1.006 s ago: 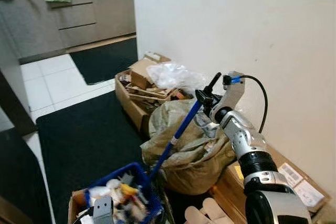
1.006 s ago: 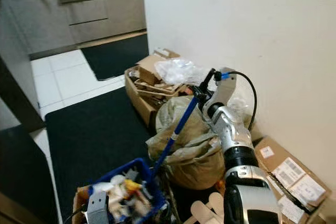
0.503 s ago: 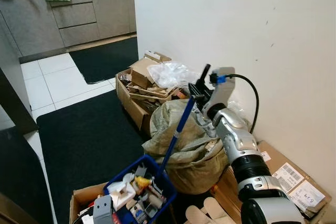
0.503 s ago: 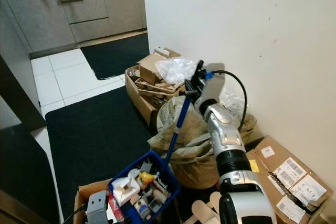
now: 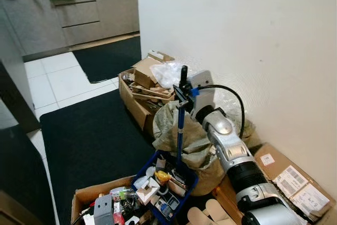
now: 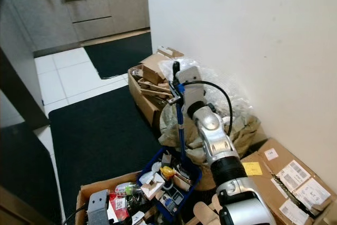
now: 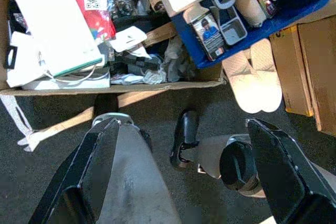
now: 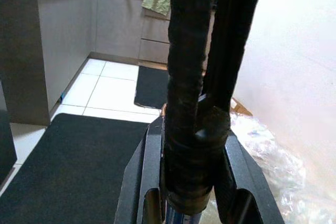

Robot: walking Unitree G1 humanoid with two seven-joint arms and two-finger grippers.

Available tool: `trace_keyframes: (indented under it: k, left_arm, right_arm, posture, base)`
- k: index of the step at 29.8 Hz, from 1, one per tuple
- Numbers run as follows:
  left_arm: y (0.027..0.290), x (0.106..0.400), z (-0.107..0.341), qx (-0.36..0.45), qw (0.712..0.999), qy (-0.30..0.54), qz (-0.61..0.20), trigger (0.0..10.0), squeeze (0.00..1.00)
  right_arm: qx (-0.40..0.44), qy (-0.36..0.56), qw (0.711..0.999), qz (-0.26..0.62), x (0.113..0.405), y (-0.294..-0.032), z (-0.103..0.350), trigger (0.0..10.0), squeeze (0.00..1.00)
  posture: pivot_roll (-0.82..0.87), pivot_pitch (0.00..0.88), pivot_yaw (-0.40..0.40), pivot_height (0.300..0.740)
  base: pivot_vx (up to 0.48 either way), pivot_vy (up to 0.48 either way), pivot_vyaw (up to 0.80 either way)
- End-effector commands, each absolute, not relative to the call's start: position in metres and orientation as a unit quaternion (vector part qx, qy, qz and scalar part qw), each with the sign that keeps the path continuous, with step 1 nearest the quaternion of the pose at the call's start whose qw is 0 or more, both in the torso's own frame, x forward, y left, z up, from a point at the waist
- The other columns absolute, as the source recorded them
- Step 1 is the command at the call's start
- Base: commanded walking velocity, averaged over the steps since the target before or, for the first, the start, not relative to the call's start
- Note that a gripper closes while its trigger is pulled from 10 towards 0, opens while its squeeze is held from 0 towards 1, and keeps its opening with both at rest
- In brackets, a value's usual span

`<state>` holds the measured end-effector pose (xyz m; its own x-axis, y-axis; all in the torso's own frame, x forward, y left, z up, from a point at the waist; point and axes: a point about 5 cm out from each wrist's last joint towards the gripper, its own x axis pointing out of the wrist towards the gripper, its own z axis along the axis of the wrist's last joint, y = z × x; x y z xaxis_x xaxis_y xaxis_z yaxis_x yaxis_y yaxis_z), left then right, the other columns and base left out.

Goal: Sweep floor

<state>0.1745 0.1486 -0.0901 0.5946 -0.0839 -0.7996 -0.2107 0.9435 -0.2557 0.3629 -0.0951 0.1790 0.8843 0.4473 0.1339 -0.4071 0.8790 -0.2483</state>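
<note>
Blue dustpan handle (image 5: pixel 180 130) | right pincer (image 5: pixel 182 85) pinching it | sack (image 5: pixel 197 138) behind (cluttered)

You have a white tiled floor (image 5: pixel 52 80); on it two black mats (image 5: pixel 89 140), an open cardboard box (image 5: pixel 138 110) of scrap against the wall, a tan sack (image 5: pixel 192 140), a sealed carton (image 5: pixel 289 183), a clutter-filled box (image 5: pixel 87 198) nearest you.

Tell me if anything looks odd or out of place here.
The blue dustpan, held by its pole in the right gripper, is heaped with boxes and packets rather than sweepings, and sits over an open cardboard box of clutter.
</note>
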Motion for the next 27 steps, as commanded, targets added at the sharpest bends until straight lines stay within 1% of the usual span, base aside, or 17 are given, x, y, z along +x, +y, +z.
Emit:
trace_keyframes:
  k: [1,9,11,13,19,27]
  left_arm:
    - [0.151,0.172,-0.091,-0.161,0.875,0.456,0.036,10.0,0.00]
    - [0.151,0.172,-0.091,-0.160,0.874,0.456,0.037,10.0,0.00]
    - [0.151,0.172,-0.091,-0.160,0.875,0.456,0.037,10.0,0.00]
    - [0.151,0.173,-0.091,-0.160,0.875,0.455,0.036,10.0,0.00]
    - [0.151,0.173,-0.091,-0.160,0.875,0.455,0.036,10.0,0.00]
    - [0.151,0.173,-0.091,-0.160,0.875,0.455,0.036,10.0,0.00]
  right_arm:
    - [-0.130,-0.147,0.955,0.223,0.361,-0.091,0.197,10.0,0.00]
    - [-0.115,-0.162,0.955,0.221,0.357,-0.082,0.199,10.0,0.00]
    - [-0.079,-0.173,0.958,0.216,0.353,-0.072,0.201,10.0,0.00]
    - [-0.071,-0.178,0.958,0.212,0.353,-0.070,0.202,10.0,0.00]
    - [-0.056,-0.192,0.960,0.197,0.353,-0.068,0.208,10.0,0.00]
    - [-0.051,-0.199,0.959,0.197,0.353,-0.066,0.211,10.0,0.00]
  posture:
    - [-0.04,0.002,-0.045,0.740]
    - [-0.04,0.001,-0.045,0.740]
    - [-0.04,0.001,-0.045,0.740]
    - [-0.04,0.001,-0.045,0.740]
    - [-0.03,0.000,-0.045,0.740]
    - [-0.03,0.000,-0.045,0.740]
  base:
    - [0.000,0.000,0.00]
    - [0.000,0.000,0.00]
    - [0.000,0.000,0.00]
    - [0.000,0.000,0.00]
    - [0.000,0.000,0.00]
    - [0.000,0.000,0.00]
